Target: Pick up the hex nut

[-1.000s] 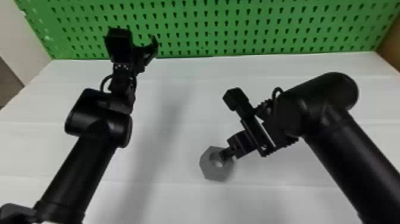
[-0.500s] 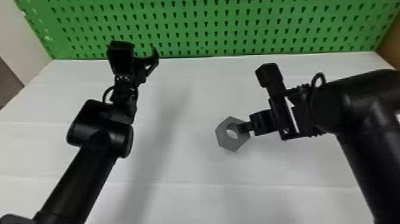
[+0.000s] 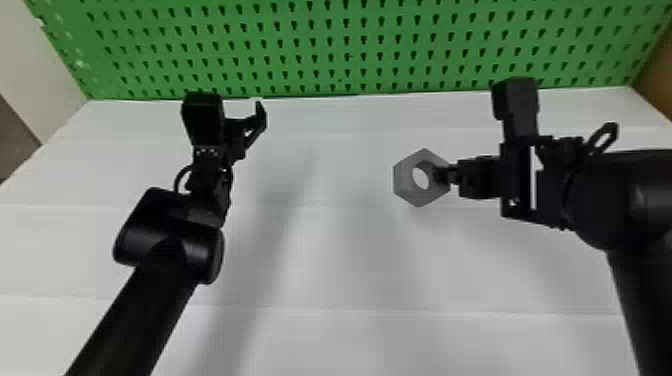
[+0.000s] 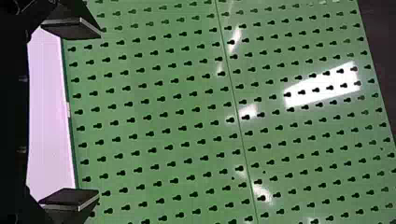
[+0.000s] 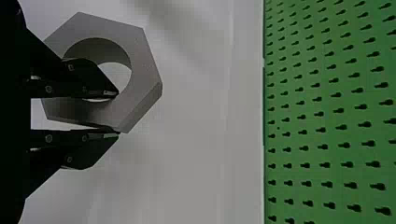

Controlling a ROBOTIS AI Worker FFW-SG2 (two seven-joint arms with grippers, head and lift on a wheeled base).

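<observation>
In the head view, my right gripper (image 3: 447,175) holds the grey hex nut (image 3: 406,184) by its right side, above the white table. The right wrist view shows that right gripper (image 5: 116,114) shut on one wall of the hex nut (image 5: 144,65), one finger through the hole and the other against the outer side. My left gripper (image 3: 255,125) is parked at the left, far from the nut. In the left wrist view, the left gripper's (image 4: 98,114) fingertips stand wide apart with nothing between them.
A green pegboard (image 3: 320,55) rises along the back edge of the white table (image 3: 325,340). A light wall stands at the far left and a brown panel (image 3: 655,75) at the right end.
The right gripper has moved away toward the pegboard and to the right, carrying the nut with it. The left arm has shifted slightly toward me.
</observation>
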